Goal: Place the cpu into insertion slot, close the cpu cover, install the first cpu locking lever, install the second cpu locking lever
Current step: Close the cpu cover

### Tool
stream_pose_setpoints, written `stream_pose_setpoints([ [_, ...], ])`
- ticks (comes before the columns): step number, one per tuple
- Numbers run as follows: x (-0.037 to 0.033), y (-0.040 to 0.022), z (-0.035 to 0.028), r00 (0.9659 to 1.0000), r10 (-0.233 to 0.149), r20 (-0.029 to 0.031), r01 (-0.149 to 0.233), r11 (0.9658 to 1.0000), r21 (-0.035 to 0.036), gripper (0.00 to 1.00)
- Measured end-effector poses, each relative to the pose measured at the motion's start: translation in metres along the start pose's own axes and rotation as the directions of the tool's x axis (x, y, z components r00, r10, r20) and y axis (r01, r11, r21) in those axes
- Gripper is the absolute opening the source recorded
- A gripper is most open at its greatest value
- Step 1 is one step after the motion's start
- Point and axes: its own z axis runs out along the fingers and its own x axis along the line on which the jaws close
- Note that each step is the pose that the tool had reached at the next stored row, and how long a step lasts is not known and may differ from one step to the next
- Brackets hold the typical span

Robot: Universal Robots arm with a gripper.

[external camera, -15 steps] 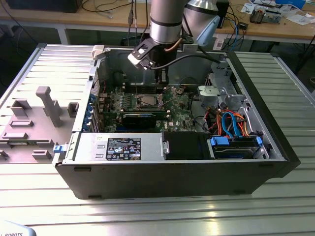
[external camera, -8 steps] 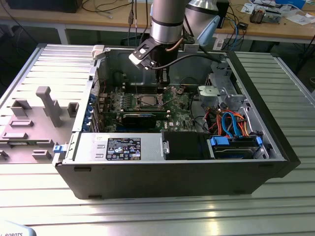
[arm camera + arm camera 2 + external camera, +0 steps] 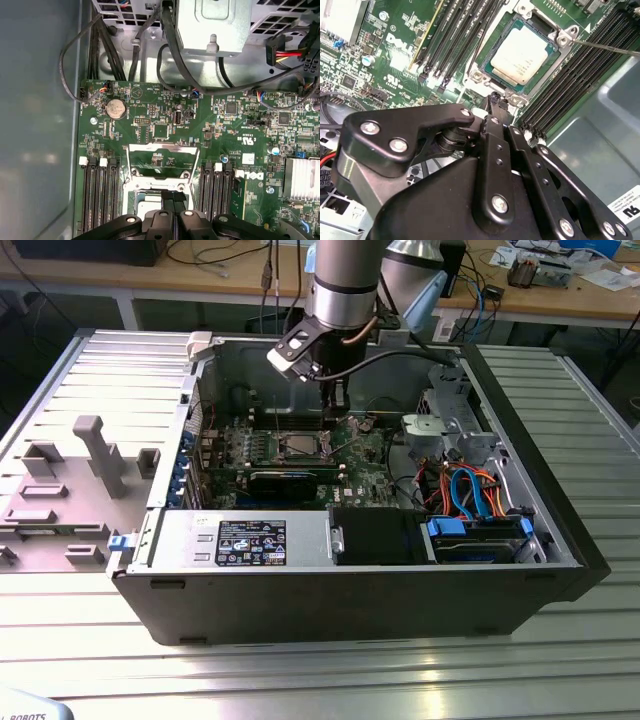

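Observation:
The cpu (image 3: 522, 52), a silvery square chip, lies seated in the insertion slot (image 3: 560, 37) on the green circuit board, and a corner of the cpu (image 3: 149, 204) shows in the first wrist view. The cpu cover (image 3: 161, 147), a thin metal frame with a window, stands swung open off the slot. My gripper (image 3: 495, 100) hangs just above the slot's edge on the cover's hinge side, its black fingers shut together on nothing; it also shows in the first wrist view (image 3: 174, 196) and the exterior view (image 3: 334, 408). A thin locking lever (image 3: 605, 47) sticks out beside the slot.
Long black memory slots (image 3: 97, 195) flank the socket on both sides. A finned heatsink (image 3: 302, 177), cable bundles (image 3: 165, 55) and a metal drive cage (image 3: 450, 420) crowd the case. The open case wall (image 3: 300, 585) surrounds the board on a ribbed metal table (image 3: 560, 640).

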Motion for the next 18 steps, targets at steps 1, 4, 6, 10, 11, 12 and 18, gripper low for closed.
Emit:
stream_pose_setpoints([
  [1, 0.0, 0.0015, 0.0, 1.0, 0.0, -0.0001, 0.0, 1.0, 0.0012, 0.11],
  [4, 0.0, 0.0044, 0.0, 1.0, 0.0, -0.0002, 0.0, 1.0, 0.0036, 0.11],
  [6, -0.0001, 0.0056, -0.0001, 1.0, 0.0, -0.0002, 0.0, 1.0, 0.0045, 0.11],
  [10, -0.0001, 0.0057, -0.0001, 1.0, 0.0, -0.0002, 0.0, 1.0, 0.0046, 0.11],
  [11, -0.0001, 0.0057, -0.0001, 1.0, 0.0, -0.0003, 0.0, 1.0, 0.0046, 0.11],
  [12, -0.0001, 0.0059, -0.0001, 1.0, 0.0, -0.0002, 0.0, 1.0, 0.0046, 0.11],
  [18, -0.0004, 0.0114, -0.0003, 1.0, 0.0, -0.0003, 0.0, 1.0, 0.0046, 0.11],
])
